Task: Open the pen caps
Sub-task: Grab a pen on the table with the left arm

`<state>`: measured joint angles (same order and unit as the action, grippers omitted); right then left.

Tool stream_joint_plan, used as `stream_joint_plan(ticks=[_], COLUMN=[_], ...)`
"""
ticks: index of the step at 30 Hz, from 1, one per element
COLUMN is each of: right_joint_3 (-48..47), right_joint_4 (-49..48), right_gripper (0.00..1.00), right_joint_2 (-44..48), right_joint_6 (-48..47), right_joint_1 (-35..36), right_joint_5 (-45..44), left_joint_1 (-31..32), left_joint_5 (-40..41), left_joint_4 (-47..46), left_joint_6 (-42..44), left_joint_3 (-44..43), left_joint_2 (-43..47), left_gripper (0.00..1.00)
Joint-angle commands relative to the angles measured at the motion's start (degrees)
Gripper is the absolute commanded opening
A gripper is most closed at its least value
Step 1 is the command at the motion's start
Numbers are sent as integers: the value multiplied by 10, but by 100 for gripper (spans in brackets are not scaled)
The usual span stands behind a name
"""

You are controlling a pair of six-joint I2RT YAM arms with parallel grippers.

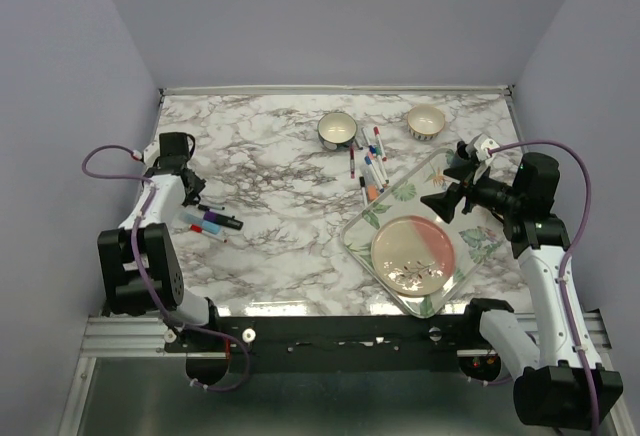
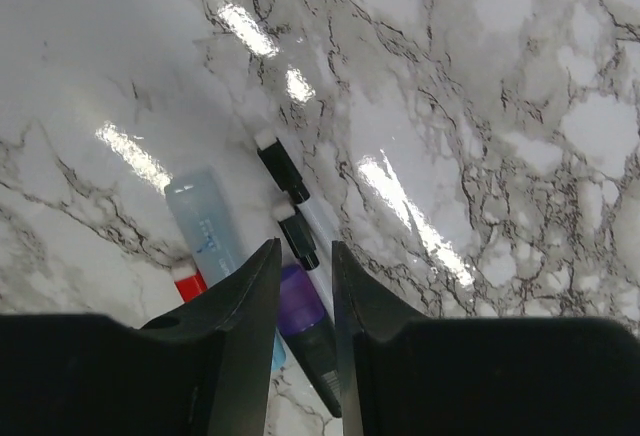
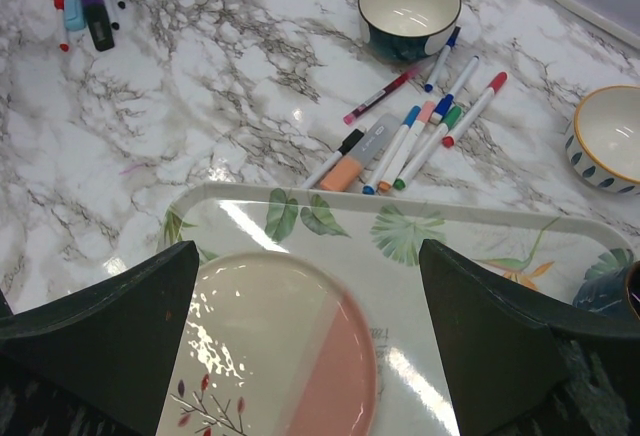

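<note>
My left gripper [image 2: 305, 246] [image 1: 196, 192] is low over a small group of pens at the table's left. Its jaws stand narrow, above the table near a fat black marker with a purple cap [image 2: 298, 301]. Beside it lie a pale blue marker [image 2: 205, 231] with a red cap [image 2: 188, 281] next to it, and two thin pens with black caps [image 2: 283, 166]. A second bunch of capped pens [image 1: 370, 166] [image 3: 410, 136] lies mid-table. My right gripper [image 3: 308, 256] [image 1: 440, 204] hangs open above the tray, holding nothing.
A leaf-patterned tray [image 1: 400, 196] at the right carries a pink and cream plate [image 1: 415, 254]. A dark-rimmed bowl [image 1: 337, 129] and a yellow-rimmed bowl [image 1: 426, 120] stand at the back. Walls close off the table at the back and sides.
</note>
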<state>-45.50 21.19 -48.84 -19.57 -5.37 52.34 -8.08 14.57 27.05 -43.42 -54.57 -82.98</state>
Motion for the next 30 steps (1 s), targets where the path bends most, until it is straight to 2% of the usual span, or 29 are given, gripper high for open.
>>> stream_joint_plan(ticks=[1,8,30], right_joint_3=[-8,-10,-12], right_joint_4=[17,19,23], right_gripper=[100,100,100], right_joint_2=[10,14,13], right_joint_6=[-1,-2,-2], right_joint_1=[-4,-4,-3], right_joint_5=[14,15,20], left_joint_1=[-16,-29,-66], left_joint_5=[8,24,-27], left_joint_4=[10,10,0], left_joint_6=[-9,-20,-22], left_joint_3=[-41,-48,-70], left_joint_2=[-47,-89,-164], left_gripper=[34,35,40])
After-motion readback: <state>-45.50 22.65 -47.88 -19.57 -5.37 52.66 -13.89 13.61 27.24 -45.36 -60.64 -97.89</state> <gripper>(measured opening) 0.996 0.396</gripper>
